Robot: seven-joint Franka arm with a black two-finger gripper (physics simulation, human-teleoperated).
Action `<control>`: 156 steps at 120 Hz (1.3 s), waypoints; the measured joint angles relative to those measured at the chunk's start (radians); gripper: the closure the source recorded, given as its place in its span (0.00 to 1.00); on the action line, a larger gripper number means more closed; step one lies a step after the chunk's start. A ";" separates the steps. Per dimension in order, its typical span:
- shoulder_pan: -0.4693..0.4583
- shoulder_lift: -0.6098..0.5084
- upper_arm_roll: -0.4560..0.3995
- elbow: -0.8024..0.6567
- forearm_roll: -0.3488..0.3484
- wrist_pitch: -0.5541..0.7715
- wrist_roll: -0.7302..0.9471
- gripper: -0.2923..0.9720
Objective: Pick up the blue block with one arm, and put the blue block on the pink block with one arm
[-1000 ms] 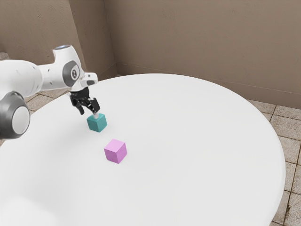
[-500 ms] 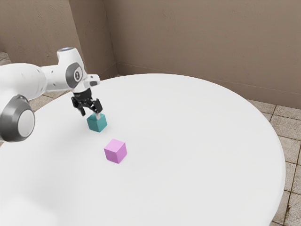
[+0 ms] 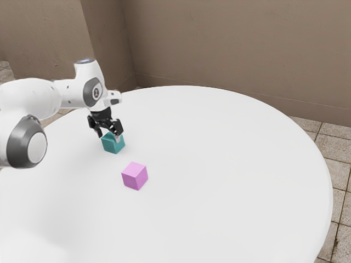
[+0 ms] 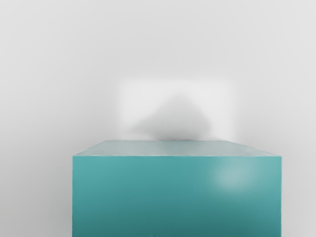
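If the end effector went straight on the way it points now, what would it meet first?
The blue block. It sits directly under the downward-pointing end effector, and the wrist view shows its top face close below the hand. I can't tell whether they are already touching.

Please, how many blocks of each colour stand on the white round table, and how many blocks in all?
blue block: 1
pink block: 1
Total: 2 blocks
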 joint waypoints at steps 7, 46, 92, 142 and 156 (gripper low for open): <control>-0.001 0.008 -0.004 0.002 0.007 0.000 -0.004 0.23; -0.003 0.026 -0.013 0.010 0.024 -0.002 -0.037 0.23; -0.003 0.033 -0.013 0.013 0.048 -0.003 -0.060 0.34; -0.006 0.032 -0.019 0.020 0.068 -0.011 -0.071 0.44; -0.007 0.024 -0.019 0.019 0.069 -0.018 -0.073 0.45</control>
